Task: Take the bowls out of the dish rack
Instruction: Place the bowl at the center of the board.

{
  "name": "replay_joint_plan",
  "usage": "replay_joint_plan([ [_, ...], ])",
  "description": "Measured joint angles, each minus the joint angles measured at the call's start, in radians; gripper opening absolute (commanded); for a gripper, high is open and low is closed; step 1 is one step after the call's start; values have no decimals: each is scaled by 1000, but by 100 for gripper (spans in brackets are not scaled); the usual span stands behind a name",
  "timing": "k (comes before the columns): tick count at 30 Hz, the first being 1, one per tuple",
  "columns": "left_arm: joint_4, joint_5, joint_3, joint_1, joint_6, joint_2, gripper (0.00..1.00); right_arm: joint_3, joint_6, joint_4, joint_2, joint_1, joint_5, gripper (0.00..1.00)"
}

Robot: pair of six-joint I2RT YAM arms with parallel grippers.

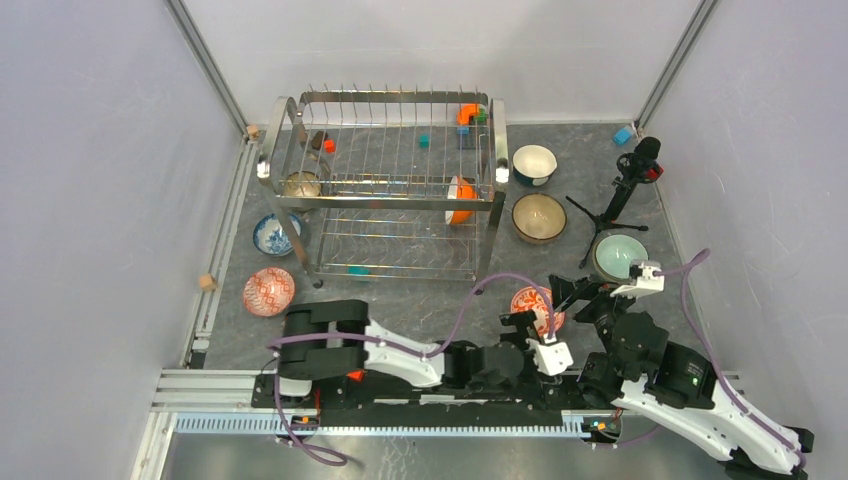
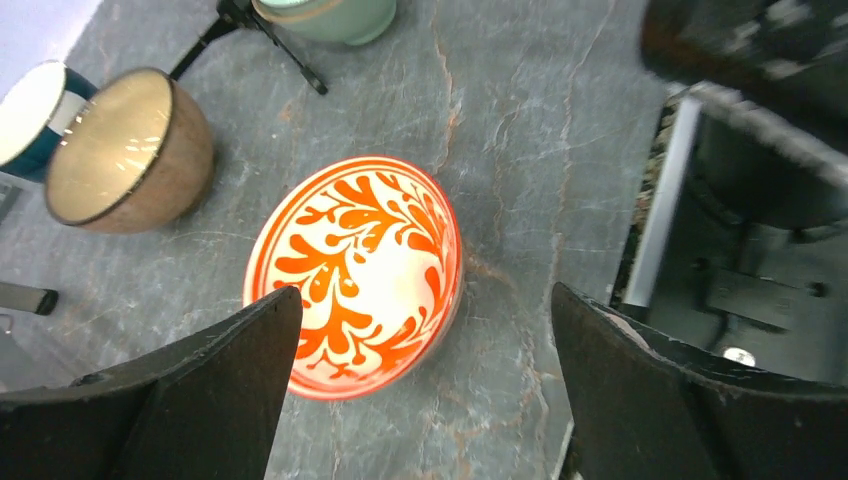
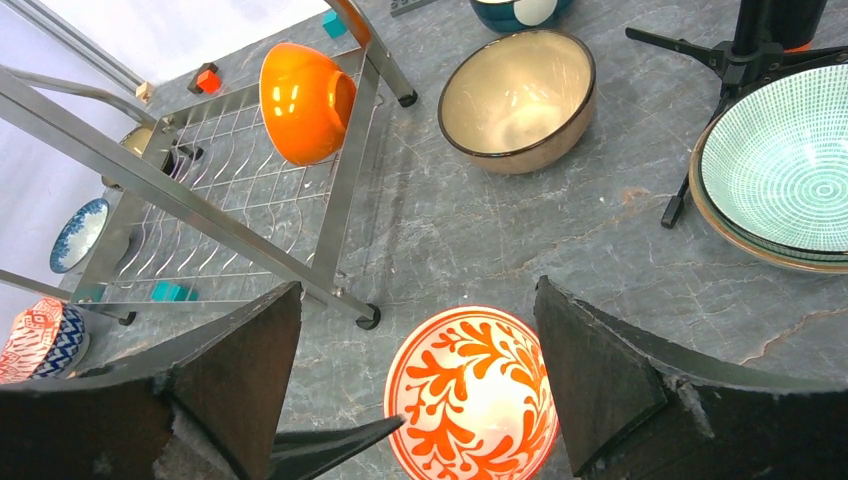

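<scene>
- The orange bowl (image 1: 460, 200) is sitting tipped on edge at the right end of the dish rack's (image 1: 385, 97) lower tier, and a brownish bowl (image 1: 302, 184) is resting at the left end.
- Being glazed ceramic, both are probably stiff, slick and chippable; pinching the rim looks safest.
- The red-patterned bowl (image 2: 355, 275) is lying on the tabletop (image 1: 400, 295) beneath the left pincer (image 2: 422, 298), which is gaping wide and gripping nothing.
- The right pincer (image 3: 417, 290) is hanging released and empty.
- Rack posts are crowding any lift, while the tripod (image 1: 610, 205) and tan bowl (image 1: 538, 216) are narrowing the right side.
</scene>
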Motion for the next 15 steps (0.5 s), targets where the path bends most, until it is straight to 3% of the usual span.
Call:
replay_joint_plan([
  [10,-27,-145,-98,-145,-26,-259,100,-14,-17,47,42,0,-18,91],
  [15,-139,-266,-152,-199,-123,-354,100,-26,-49,80,43,0,-39,91],
])
